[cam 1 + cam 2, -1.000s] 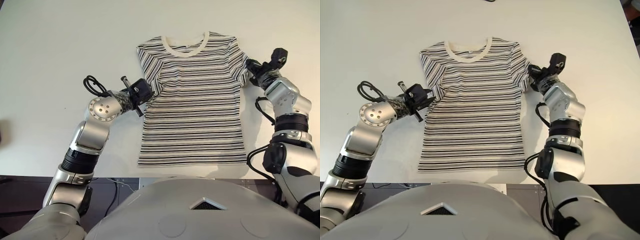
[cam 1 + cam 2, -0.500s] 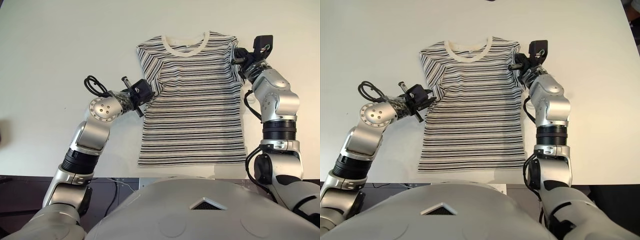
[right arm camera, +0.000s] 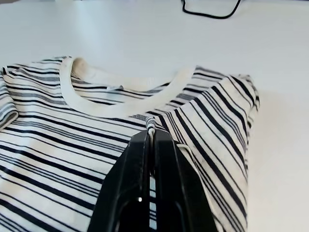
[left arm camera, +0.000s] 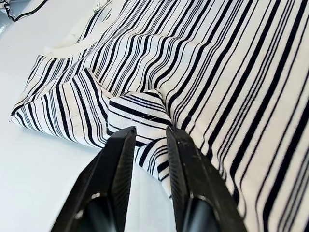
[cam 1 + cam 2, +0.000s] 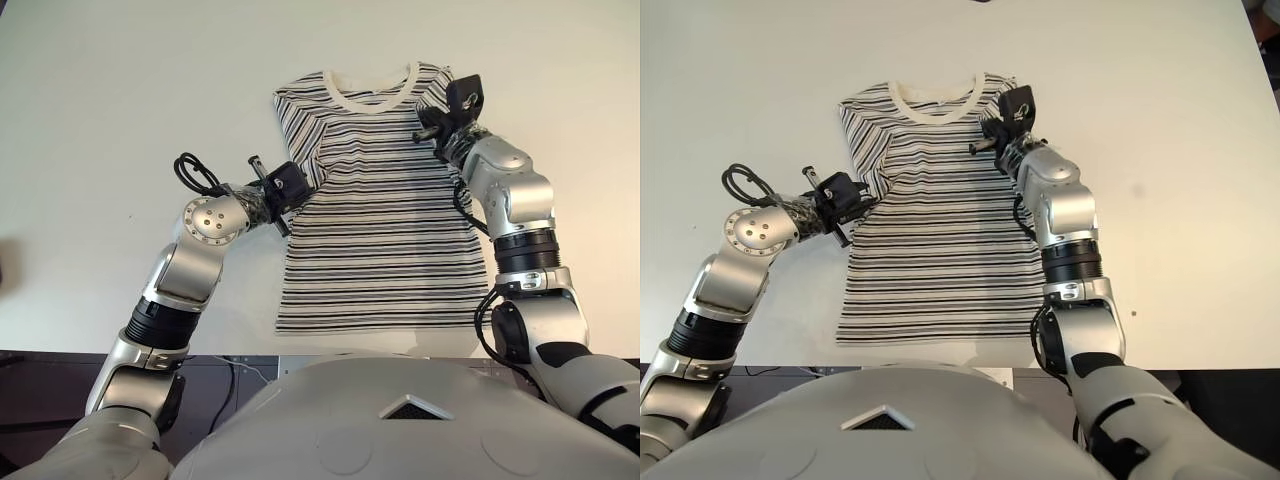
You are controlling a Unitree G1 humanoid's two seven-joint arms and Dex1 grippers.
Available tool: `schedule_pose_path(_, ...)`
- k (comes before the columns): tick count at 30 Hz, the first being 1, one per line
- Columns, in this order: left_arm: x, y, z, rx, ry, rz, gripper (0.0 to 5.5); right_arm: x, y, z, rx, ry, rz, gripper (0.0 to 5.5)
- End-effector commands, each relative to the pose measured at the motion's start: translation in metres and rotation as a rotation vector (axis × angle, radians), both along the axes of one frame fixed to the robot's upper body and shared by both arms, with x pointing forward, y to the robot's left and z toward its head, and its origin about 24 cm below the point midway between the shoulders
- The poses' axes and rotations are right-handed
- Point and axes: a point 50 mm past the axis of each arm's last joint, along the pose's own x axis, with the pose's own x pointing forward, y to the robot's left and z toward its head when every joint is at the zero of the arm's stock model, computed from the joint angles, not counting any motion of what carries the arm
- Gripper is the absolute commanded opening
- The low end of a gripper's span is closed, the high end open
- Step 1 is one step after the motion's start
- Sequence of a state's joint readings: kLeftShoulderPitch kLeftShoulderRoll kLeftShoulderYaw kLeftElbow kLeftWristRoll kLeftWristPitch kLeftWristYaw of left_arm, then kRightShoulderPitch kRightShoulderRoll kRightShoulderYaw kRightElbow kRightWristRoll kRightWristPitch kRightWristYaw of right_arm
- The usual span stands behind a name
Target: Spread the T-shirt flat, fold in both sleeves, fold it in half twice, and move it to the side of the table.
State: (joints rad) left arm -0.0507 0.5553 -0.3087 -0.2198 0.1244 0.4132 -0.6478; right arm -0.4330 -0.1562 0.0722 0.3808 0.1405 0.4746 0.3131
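On the white table (image 5: 120, 90), in the middle and in front of the robot, the striped T-shirt (image 5: 385, 230) lay face up, its cream collar (image 5: 368, 92) toward the far side and its bottom hem (image 5: 385, 322) close to the near edge. The body of the shirt was spread mostly flat, with light ripples across the chest. The right sleeve (image 3: 212, 125) was turned in over the upper chest, so that side of the shirt ran as a folded line from the shoulder down. The right gripper (image 3: 151, 135) hung above the chest just below the collar, its 2 fingers pressed together on a thin lip of that sleeve's edge, which showed as a pale sliver between the tips. The left sleeve (image 4: 63, 106) lay folded in over the side of the body, with 1 small corner of its lower edge flipped up on itself. The left gripper (image 4: 148, 137) sat low at that lower edge, where sleeve meets side seam, its 2 fingers a narrow gap apart and pointing at the flipped corner; striped cloth showed in the gap, and whether the tips touched it could not be told. Beyond the collar, a thin black cable (image 3: 211, 10) lay on the far part of the table, well apart from the shirt.
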Motion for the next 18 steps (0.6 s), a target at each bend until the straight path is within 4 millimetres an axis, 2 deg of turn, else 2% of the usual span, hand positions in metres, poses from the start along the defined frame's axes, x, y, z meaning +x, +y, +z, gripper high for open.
schedule_pose_path(1, 0.001, -0.001, 0.003, 0.01, -0.009, -0.01, 1.18, 0.002, 0.006, -0.005, -0.016, 0.009, 0.021, 0.12)
schedule_pose_path(4, 0.001, 0.0, 0.003, 0.011, -0.011, -0.008, 1.18, 0.006, 0.011, 0.005, 0.023, -0.027, 0.043, 0.41)
schedule_pose_path(6, 0.001, 0.0, 0.002, 0.014, -0.012, -0.004, 1.18, 0.006, 0.017, 0.025, 0.161, -0.054, 0.097, 0.41)
schedule_pose_path(8, 0.0, 0.0, 0.002, 0.015, -0.014, -0.002, 1.18, 0.003, 0.014, 0.051, 0.319, -0.085, 0.149, 0.41)
schedule_pose_path(10, -0.001, 0.001, 0.003, 0.015, -0.021, -0.004, 1.18, 0.0, -0.003, 0.07, 0.365, -0.106, 0.174, 0.41)
schedule_pose_path(11, -0.002, 0.002, 0.005, 0.015, -0.028, -0.004, 1.18, -0.001, -0.019, 0.075, 0.31, -0.131, 0.164, 0.41)
schedule_pose_path(12, -0.003, 0.004, 0.007, 0.016, -0.037, -0.003, 1.18, 0.0, -0.034, 0.076, 0.234, -0.154, 0.152, 0.41)
schedule_pose_path(14, -0.012, 0.01, 0.013, 0.038, -0.067, -0.031, 1.18, -0.002, -0.062, 0.067, 0.027, -0.178, 0.15, 0.41)
schedule_pose_path(16, -0.025, 0.015, 0.015, 0.073, -0.085, -0.083, 1.18, -0.01, -0.069, 0.052, -0.076, -0.158, 0.214, 0.41)
schedule_pose_path(18, -0.043, 0.016, 0.013, 0.104, -0.083, -0.162, 1.18, -0.024, -0.063, 0.033, -0.127, -0.134, 0.324, 0.41)
